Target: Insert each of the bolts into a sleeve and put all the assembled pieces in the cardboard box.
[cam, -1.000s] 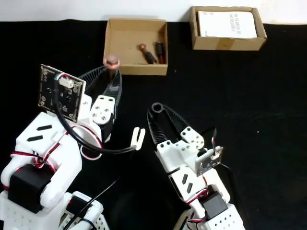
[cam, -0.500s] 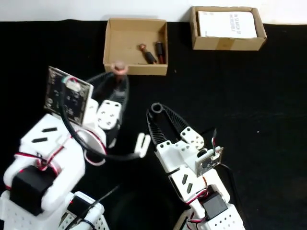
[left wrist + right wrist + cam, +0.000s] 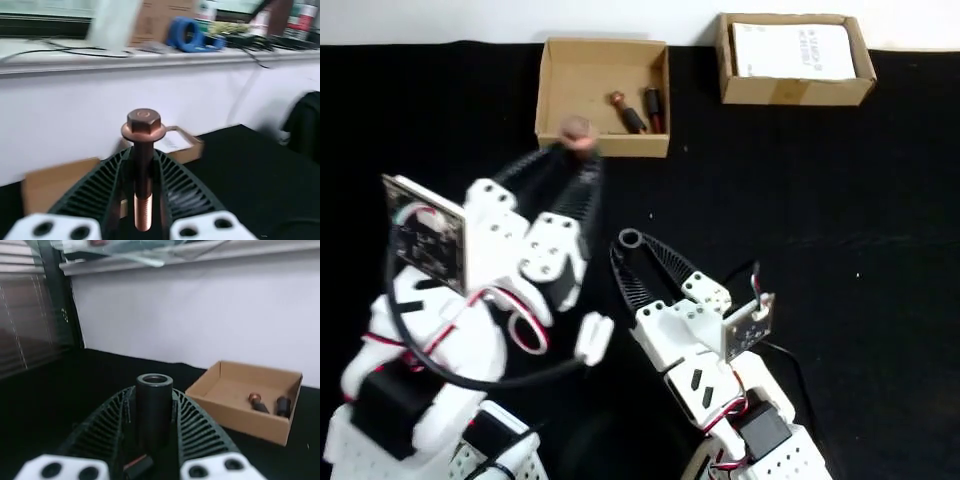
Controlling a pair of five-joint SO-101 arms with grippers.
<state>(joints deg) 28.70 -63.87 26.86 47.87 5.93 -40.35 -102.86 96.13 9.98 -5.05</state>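
Left gripper (image 3: 570,152) (image 3: 142,157): clenched on one bolt (image 3: 578,128) (image 3: 143,150), which is pinched by its shank between the ribbed fingers. The bolt's long axis stands upright, across the fingers. Its hexagonal flanged head stands clear above the fingers, and its threaded end points down below the fingers. In the high view the head lies left of centre in the upper part of the frame, over the near wall of the box (image 3: 575,85); the motion blur there hides whether they touch.

Right gripper (image 3: 630,242) (image 3: 154,400): clenched on one dark sleeve (image 3: 629,239) (image 3: 154,407), with its fingers closed against the sleeve's sides. The sleeve's long axis also stands upright, across the fingers, and its open bore faces up. In the high view it appears end-on as a ring at mid-frame, below and to the right of the bolt and apart from it.

Box (image 3: 235,390): open-topped cardboard at upper centre-left. It holds two pieces (image 3: 628,112) (image 3: 257,401) side by side near its right wall. One piece has a copper head and the other (image 3: 654,104) (image 3: 282,405) is mostly dark.

Second box (image 3: 790,92): at upper right, holding a white sheet (image 3: 792,50).

Both boxes rest on the black table (image 3: 840,250).
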